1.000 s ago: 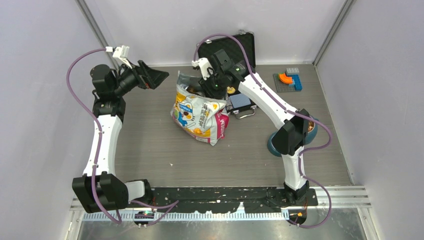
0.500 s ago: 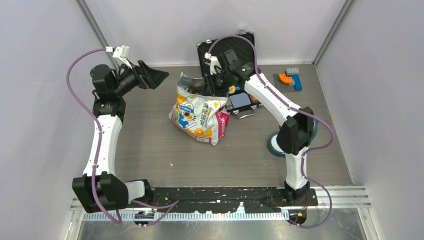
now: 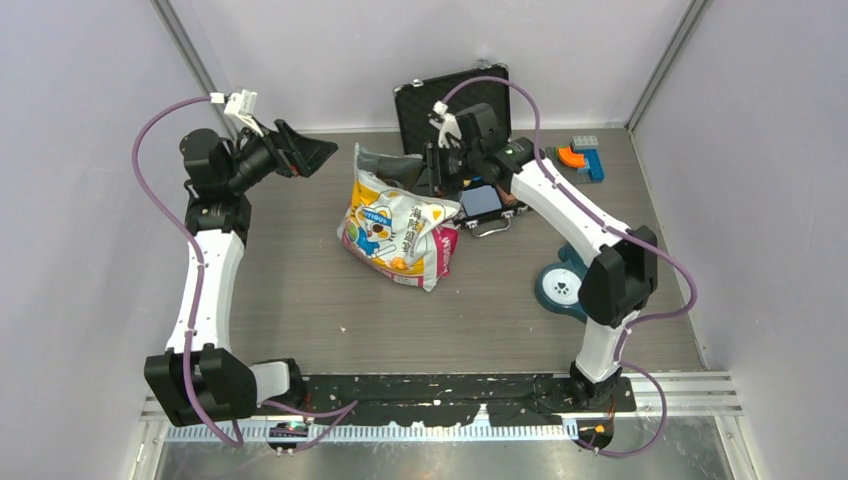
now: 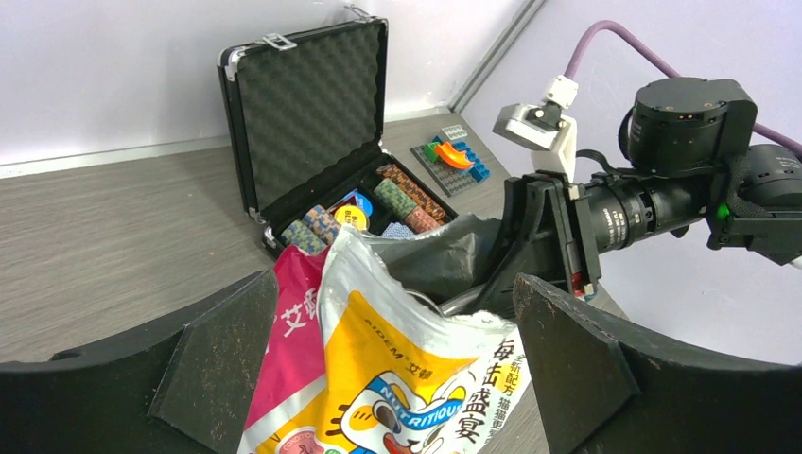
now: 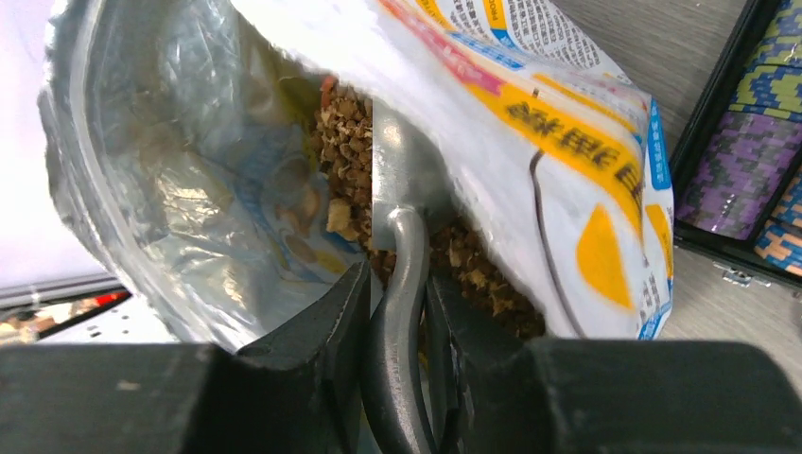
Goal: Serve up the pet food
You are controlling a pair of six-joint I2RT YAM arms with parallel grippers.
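Grey wood-grain tabletop (image 3: 300, 280), pale walls around. Mid-frame printed bag (image 3: 400, 235), mouth open toward top; pet food (image 5: 345, 132) heaped inside. At bag mouth right tool (image 5: 395, 284) clamped on metal scoop (image 5: 402, 180) handle, scoop head in kibble. Upper left, left tool (image 3: 318, 158) spread wide, empty. Top centre black case (image 3: 450, 100), lid up, poker chips (image 4: 397, 199) inside. Lower right teal bowl (image 3: 560, 290).

Open black case (image 3: 452, 98) at the far edge of a grey wood-grain table (image 3: 300, 280), lid upright, striped poker chips (image 4: 402, 199) inside. Just beside it, a cartoon-cat bag (image 3: 400, 230), mouth open, a metal scoop (image 5: 397, 303) reaching in. Far right, toy blocks (image 3: 578, 160); nearer, 1 teal paw-print bowl (image 3: 546, 298).
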